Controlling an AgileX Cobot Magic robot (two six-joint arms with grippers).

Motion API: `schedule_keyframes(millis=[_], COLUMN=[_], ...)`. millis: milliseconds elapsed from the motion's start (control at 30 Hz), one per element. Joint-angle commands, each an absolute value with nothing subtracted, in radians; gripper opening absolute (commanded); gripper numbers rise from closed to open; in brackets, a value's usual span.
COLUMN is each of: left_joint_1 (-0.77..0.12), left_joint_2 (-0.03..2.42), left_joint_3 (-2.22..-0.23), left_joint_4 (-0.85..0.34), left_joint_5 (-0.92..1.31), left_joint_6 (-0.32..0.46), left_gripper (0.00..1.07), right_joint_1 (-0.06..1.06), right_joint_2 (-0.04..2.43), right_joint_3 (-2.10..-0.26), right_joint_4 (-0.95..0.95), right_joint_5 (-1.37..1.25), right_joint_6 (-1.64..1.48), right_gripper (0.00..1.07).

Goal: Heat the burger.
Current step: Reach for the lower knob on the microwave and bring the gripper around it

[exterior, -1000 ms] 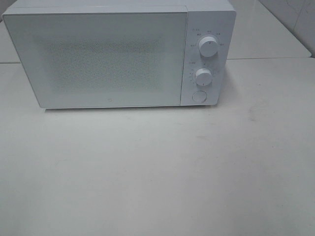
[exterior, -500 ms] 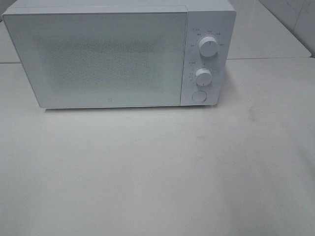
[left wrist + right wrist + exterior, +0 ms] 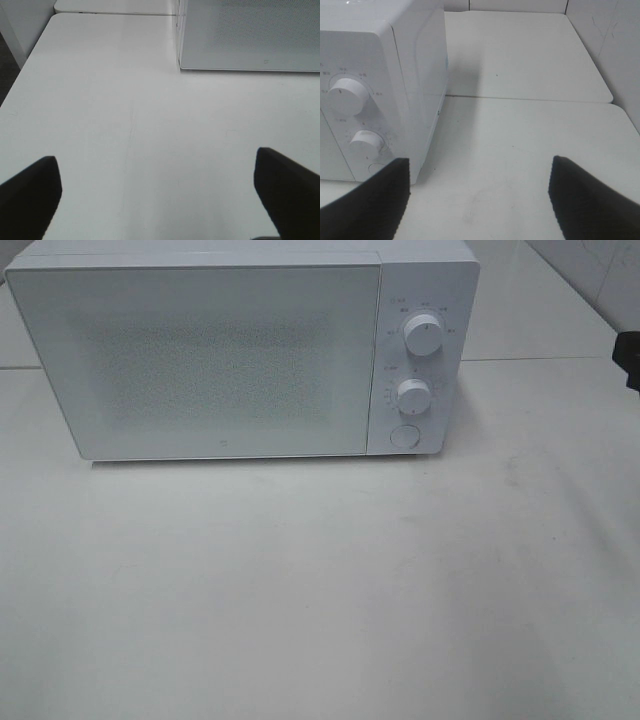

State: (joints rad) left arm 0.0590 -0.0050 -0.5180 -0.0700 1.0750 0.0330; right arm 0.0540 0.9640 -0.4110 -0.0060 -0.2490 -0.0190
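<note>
Exterior high view: no burger was seen near the shut microwave [image 3: 240,350] on the desk [image 3: 320,590], so its bearing could not be judged; the 2 pairs of jaws were spread, empty.

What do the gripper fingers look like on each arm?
The left gripper has two broad matte-black fingers with blunt tips and a plain surface. The right gripper is the same black, its fingers plain and smooth. No cables or markings visible.
</note>
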Motion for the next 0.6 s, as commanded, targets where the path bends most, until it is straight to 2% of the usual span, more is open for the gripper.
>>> schedule_keyframes(millis=[33,333,600], left_joint_1=[0.059,0.059,0.059], left_joint_2=[-0.021,-0.021,-0.021], left_joint_3=[-0.517,-0.517,-0.517], left_joint_4=[-0.066,-0.066,-0.066], left_joint_5=[1.071,1.071,1.071], left_joint_6=[0.032,0.032,0.032], left_gripper=[1.0,1.0,1.0], right_joint_1=[0.049,0.099,0.251], right_joint_2=[1.012,1.212,1.374], right_joint_3=[-0.41,-0.41,-0.41], right_joint_4=[-0.006,0.084,0.247], right_joint_5=[-0.347,-0.599,-0.803], right_joint_6=[-0.008,-0.071,-0.211], right_gripper=[0.74,0.74,0.74])
